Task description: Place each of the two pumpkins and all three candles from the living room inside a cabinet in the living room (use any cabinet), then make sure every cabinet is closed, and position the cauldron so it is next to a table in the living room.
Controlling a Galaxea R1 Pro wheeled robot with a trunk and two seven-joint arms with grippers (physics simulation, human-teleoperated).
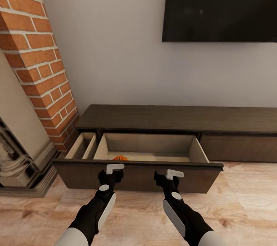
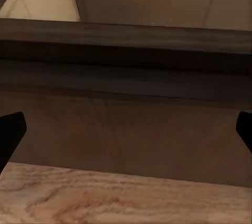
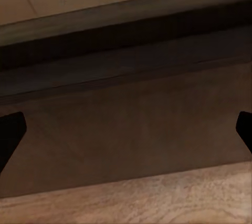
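**Mia:** Brown wood all along the wall! That long low box is the cabinet [image 1: 181, 119], right?

**Ben:** Yes. Its big drawer [image 1: 148, 150] is pulled all the way out, and it is pale inside.

**Mia:** What is in it?

**Ben:** Something orange, down at the near edge. It looks like one pumpkin [image 1: 120, 158], but the drawer front hides most of it. The rest of the drawer floor that I can see is bare. I can't see any candles.

**Mia:** And the little space beside the drawer, near the brick wall [image 1: 36, 57]?

**Ben:** That small side part [image 1: 82, 145] is open too. I can't see anything in it.

**Mia:** Where are the robot's hands?

**Ben:** Both are low, right in front of the drawer front [image 1: 134, 177]. The left end effector [image 1: 114, 168] has its fingers spread wide and holds nothing. The right end effector [image 1: 175, 173] is the same, wide open and holding nothing.

**Mia:** So what step is this?

**Ben:** I think it is the closing step, or a pause between loads. It is hard to be sure.

**Mia:** What comes next?

**Ben:** If it shuts the drawer, both hands should press flat on the front and push it straight in, so it slides evenly. The other things would still need fetching.
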